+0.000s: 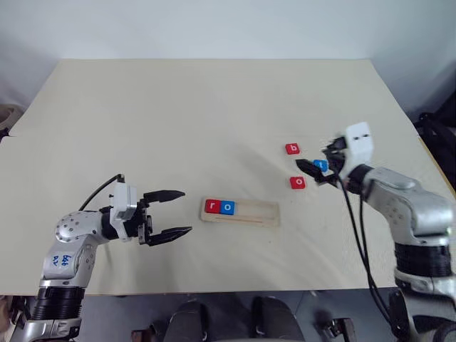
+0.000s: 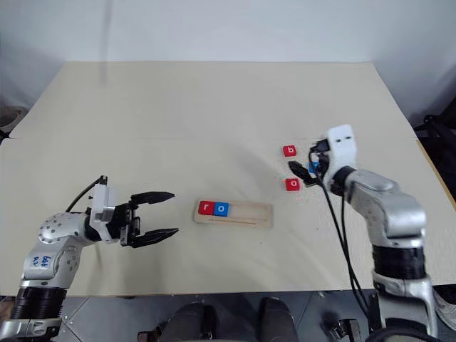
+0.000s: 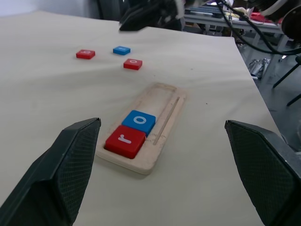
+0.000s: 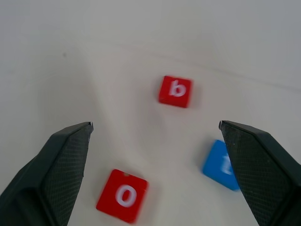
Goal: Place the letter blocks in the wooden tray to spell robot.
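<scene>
- Reaching in from the left side of the table (image 1: 214,100), the left gripper (image 1: 174,212) is pointing level toward the right, its two black fingers spread apart and grasping nothing; it is hovering near the left end of the wooden tray (image 1: 249,211) without touching it.
- Lying just right of that gripper, near the table's front edge, the wooden tray is running with its long axis left to right, tilted very slightly.
- Sitting flat in the tray's left end, the red "r" block (image 1: 211,206) and the blue "o" block (image 1: 227,207) are touching side by side, reading "ro" from left to right; the rest of the groove is showing bare wood.
- Resting on the table behind the tray and just past its right end, three loose blocks are lying flat: the red "b" block (image 4: 175,91) farthest back, the red "o" block (image 4: 122,195) nearer the front, and the blue "t" block (image 4: 221,165) to their right.
- Coming in from the right, the right gripper (image 1: 317,169) is pointing forward and slightly downward over the loose blocks, its fingers released wide, holding nothing.
</scene>
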### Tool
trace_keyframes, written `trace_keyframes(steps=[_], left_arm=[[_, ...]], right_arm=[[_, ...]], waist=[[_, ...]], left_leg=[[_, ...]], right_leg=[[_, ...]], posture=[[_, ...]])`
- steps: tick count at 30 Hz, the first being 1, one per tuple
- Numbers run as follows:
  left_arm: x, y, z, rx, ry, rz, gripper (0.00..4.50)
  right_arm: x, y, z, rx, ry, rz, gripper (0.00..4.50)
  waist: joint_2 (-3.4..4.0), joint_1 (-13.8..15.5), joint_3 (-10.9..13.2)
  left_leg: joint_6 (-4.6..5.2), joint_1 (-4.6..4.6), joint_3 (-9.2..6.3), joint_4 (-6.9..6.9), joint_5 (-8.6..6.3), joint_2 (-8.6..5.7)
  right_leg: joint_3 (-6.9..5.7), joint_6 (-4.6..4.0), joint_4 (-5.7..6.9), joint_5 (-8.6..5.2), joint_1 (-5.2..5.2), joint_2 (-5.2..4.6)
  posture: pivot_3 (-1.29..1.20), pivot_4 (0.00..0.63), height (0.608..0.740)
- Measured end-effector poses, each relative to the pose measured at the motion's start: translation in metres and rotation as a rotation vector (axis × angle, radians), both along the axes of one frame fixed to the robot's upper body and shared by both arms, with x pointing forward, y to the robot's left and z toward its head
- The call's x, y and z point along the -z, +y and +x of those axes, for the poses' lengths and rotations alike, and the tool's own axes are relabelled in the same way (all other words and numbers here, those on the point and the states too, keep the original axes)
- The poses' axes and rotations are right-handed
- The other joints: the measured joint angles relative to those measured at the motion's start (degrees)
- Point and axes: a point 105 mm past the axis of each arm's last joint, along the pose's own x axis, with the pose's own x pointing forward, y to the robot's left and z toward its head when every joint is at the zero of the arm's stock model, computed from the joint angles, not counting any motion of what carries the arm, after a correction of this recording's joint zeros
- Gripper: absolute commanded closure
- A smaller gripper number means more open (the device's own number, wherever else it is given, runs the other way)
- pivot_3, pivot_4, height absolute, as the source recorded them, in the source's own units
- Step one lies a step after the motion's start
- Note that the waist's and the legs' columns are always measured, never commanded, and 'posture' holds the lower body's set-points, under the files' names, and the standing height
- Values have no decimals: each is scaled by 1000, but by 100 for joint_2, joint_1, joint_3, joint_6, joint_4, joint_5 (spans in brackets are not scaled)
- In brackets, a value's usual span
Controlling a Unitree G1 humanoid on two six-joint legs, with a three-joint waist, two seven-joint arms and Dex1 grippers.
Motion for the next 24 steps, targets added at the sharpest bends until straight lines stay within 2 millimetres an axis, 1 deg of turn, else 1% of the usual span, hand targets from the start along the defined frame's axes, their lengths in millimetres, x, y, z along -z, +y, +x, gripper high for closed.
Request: trace_keyframes(steps=[3,7,9,11,14,18,20,24], left_arm=[[0,-1,1,-11,-12,-8,16],[0,-2,1,-27,-15,-14,16],[0,-2,0,-33,-16,-14,16],[0,-2,-2,-40,-20,-13,16],[-1,-3,-3,-49,-27,-15,16],[-3,-5,-4,-43,-37,-13,16],[-4,-6,-5,-39,-44,-11,0],[-3,-6,-5,-40,-42,-11,0]], right_arm=[[9,9,18,14,26,-7,0],[12,10,42,78,-5,-66,0],[14,9,49,103,-15,-86,0],[18,14,55,109,-10,-72,0],[30,23,61,111,19,-33,0],[29,21,67,127,12,-11,0],[30,20,69,133,8,-6,394],[30,16,72,149,-11,4,1628]], waist=[[1,15,1],[2,-6,1],[2,-26,1],[2,-74,1],[4,-130,2],[4,-138,2],[4,-138,2],[5,-141,2]], left_leg=[[0,-3,4,0,0,-1],[-1,-6,10,-3,1,-1],[-2,-7,16,-5,1,-1],[-3,-8,16,-6,2,-1],[-8,-8,16,-8,5,1],[-9,-6,14,-8,5,2],[-8,-6,12,-8,5,2],[-9,-6,11,-8,5,2]], right_leg=[[-2,0,-2,0,-1,-1],[-3,0,-2,0,-4,0],[-4,0,-2,0,-6,0],[-5,1,-3,0,-6,0],[-6,0,-1,0,-6,3],[-4,0,1,0,-5,2],[-3,0,1,0,-5,1],[-3,0,1,0,-5,2]], posture=[[0,150,740],[0,150,740],[0,150,740],[0,150,740],[0,150,740],[0,150,740],[0,150,740],[0,150,740]])
